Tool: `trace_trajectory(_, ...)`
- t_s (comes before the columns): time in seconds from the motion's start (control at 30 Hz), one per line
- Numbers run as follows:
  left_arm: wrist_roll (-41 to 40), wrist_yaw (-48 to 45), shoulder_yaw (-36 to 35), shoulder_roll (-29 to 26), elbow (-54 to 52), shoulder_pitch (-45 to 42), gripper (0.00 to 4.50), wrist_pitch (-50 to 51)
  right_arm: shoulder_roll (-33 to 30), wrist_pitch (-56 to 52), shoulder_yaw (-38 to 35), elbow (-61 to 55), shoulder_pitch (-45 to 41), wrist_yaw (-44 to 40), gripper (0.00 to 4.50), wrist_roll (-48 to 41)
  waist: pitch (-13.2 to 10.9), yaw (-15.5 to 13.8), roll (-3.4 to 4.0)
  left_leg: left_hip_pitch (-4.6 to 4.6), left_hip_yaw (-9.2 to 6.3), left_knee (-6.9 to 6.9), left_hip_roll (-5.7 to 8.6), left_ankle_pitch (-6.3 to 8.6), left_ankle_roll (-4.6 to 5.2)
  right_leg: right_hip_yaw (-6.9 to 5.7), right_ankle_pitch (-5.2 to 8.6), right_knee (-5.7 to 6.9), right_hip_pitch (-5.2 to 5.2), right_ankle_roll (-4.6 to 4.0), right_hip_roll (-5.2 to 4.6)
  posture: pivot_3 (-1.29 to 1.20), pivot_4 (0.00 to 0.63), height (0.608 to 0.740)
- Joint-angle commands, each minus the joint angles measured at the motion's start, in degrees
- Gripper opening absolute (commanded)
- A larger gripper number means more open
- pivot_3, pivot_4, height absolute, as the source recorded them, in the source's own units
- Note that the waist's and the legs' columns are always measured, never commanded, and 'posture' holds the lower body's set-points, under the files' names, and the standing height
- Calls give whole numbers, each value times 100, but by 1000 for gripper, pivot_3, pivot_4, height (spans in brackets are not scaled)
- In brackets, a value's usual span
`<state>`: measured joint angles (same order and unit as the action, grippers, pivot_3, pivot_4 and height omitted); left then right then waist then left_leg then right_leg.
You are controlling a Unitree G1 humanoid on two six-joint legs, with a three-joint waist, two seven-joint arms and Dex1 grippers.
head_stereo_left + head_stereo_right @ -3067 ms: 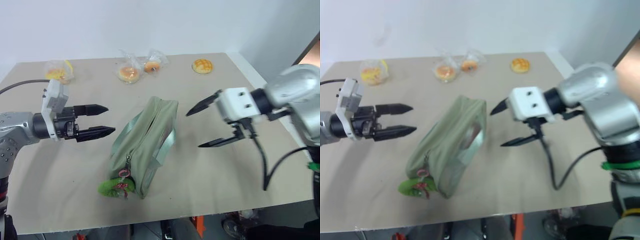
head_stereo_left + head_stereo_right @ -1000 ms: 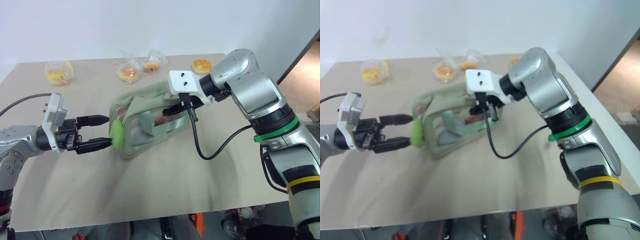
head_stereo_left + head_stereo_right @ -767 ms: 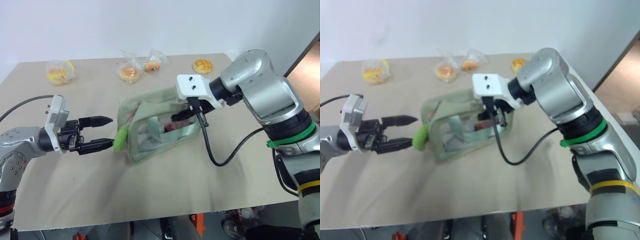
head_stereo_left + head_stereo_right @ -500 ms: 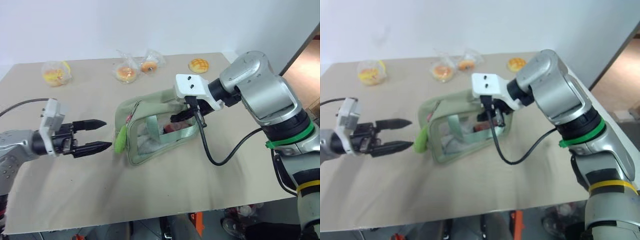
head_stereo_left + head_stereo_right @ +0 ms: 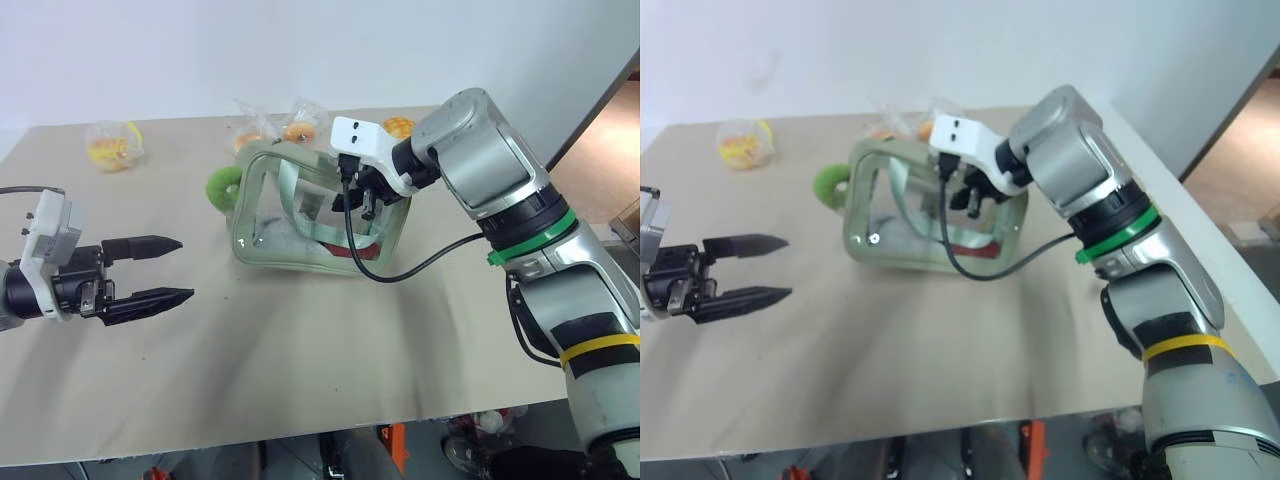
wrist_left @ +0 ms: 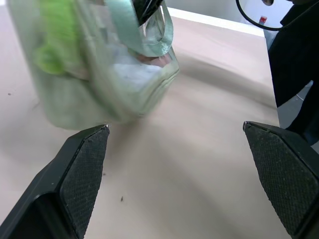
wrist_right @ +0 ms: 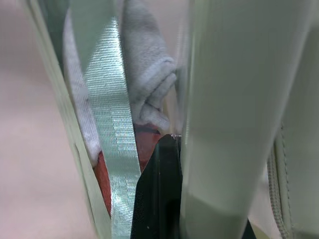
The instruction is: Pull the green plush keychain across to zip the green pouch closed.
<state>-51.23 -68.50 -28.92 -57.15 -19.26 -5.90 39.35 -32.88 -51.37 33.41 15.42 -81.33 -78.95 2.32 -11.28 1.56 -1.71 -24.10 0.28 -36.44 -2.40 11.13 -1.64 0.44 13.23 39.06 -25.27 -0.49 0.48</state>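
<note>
Green pouch (image 5: 300, 215) upper centre of frame, tipped up, right gripper (image 5: 368, 195) clamped on its edge as your anchor. Green plush keychain (image 5: 222, 187) at pouch's left end. Left gripper (image 5: 160, 270) lower left, fingers spread wide, empty, clear of keychain; you grab it next.

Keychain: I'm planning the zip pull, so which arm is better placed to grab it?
Left, probably. The left gripper is open and empty, on the keychain's side of the pouch. The right gripper is shut on the pouch at its far end.
</note>
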Motion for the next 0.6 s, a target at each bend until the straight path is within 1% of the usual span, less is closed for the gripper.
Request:
trace_trajectory(0.03,-136,84,-184,-63,-94,-146,4500,-3,131,-523,-57,-523,-382,-206,30,-217,0,-1,0,-3,0,0,-4,0,0,2,0,0,-2,-1,4,0,150,740)
trace_trajectory(0.13,-320,186,-190,-77,-12,-465,4500,17,310,-716,-14,-963,-319,-171,30,-352,0,0,0,-10,-5,1,-18,2,0,13,4,-1,-8,-10,19,0,150,740)
trace_trajectory(0.3,-1005,563,-363,-14,5,-1121,4500,284,620,-947,-36,-848,-196,158,30,-435,0,0,0,-12,-15,2,-36,2,0,6,-3,0,-12,-27,35,0,150,740)
trace_trajectory(0.47,-1316,735,-535,-28,-94,-1149,4500,398,775,-1344,-14,-971,17,377,30,-674,1,20,-2,-8,-13,-1,-36,2,0,10,-8,1,-10,-31,44,0,150,740)
trace_trajectory(0.6,-1727,964,-772,-37,-61,-1286,4500,493,941,-1591,47,-1167,247,613,30,-848,4,30,-6,-9,-13,-1,-37,1,0,10,-8,1,-10,-31,44,0,150,740)
